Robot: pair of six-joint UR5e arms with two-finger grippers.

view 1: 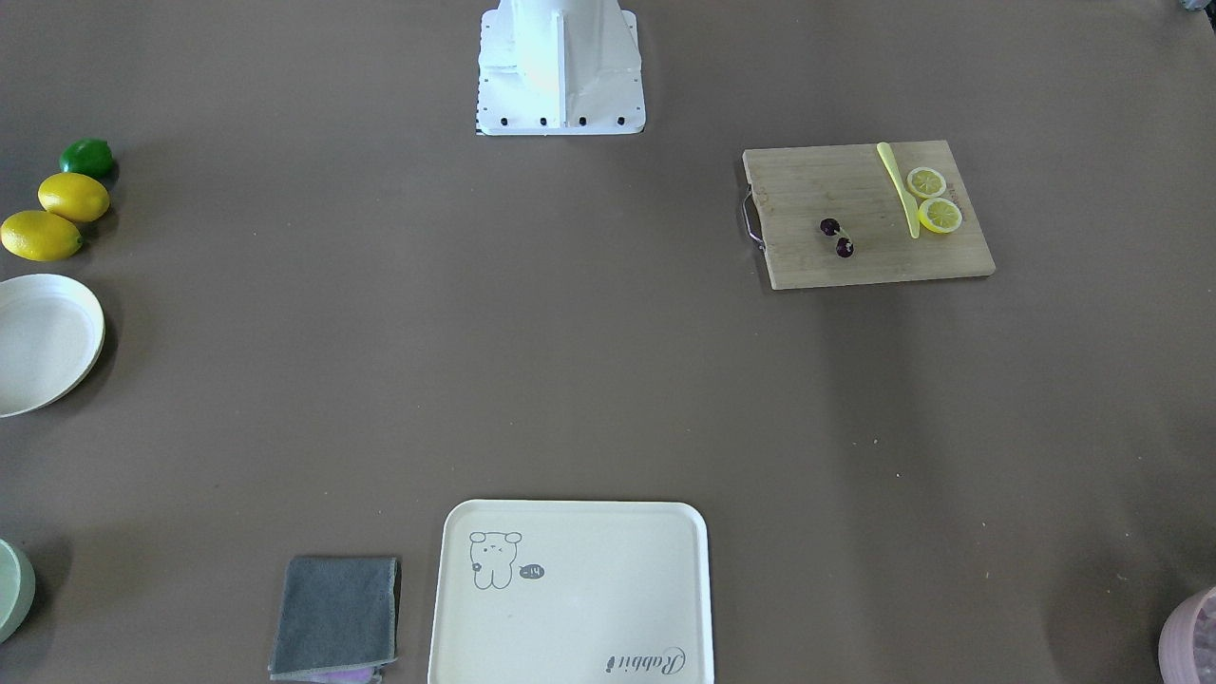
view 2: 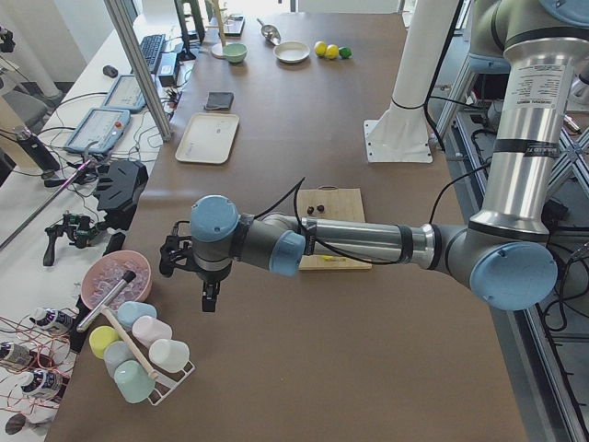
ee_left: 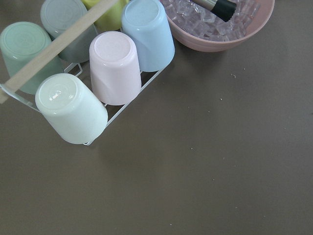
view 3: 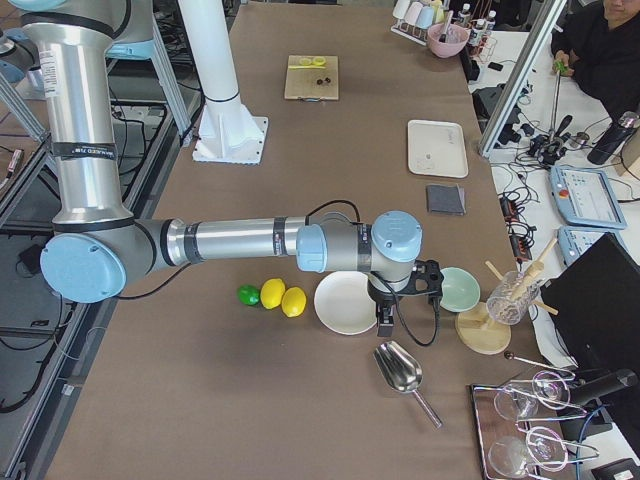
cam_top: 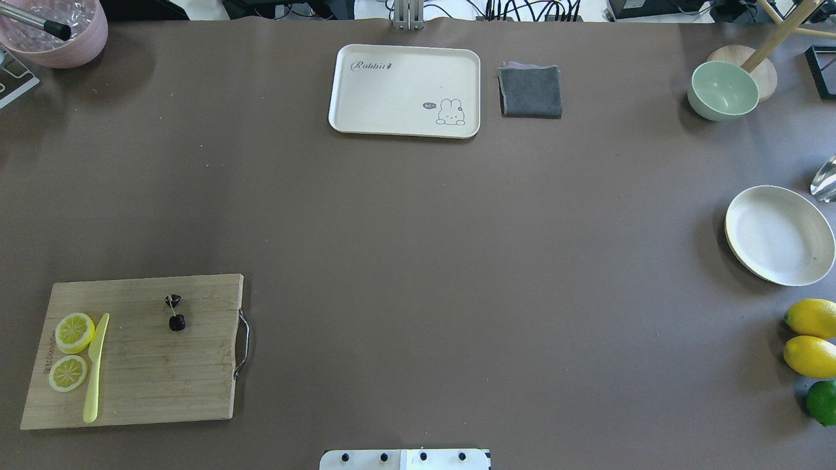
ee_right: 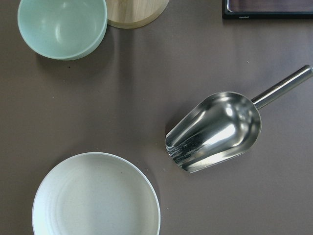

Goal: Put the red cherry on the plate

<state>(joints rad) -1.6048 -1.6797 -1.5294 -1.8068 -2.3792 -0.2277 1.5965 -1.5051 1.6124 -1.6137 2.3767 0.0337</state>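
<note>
The red cherry (view 1: 837, 237) (cam_top: 176, 313), two dark glossy fruits on one stem, lies on the wooden cutting board (view 1: 864, 214) (cam_top: 140, 349). Far across the table sits the cream-white plate (view 1: 43, 342) (cam_top: 777, 235) (ee_right: 95, 196), with nothing on it. My left gripper (view 2: 210, 299) hangs over the table's end near the cup rack, away from the board; I cannot tell if it is open or shut. My right gripper (view 3: 383, 325) hovers just past the plate (view 3: 346, 302), by the metal scoop; its state I cannot tell either.
On the board lie two lemon slices (cam_top: 72, 349) and a yellow knife (cam_top: 95, 365). Two lemons (cam_top: 810, 336) and a lime (cam_top: 821, 401) sit beside the plate. A green bowl (cam_top: 722, 90), metal scoop (ee_right: 217, 132), cream tray (cam_top: 405, 90), grey cloth (cam_top: 530, 91), cup rack (ee_left: 88, 73) and pink ice bowl (cam_top: 55, 32) ring the table.
</note>
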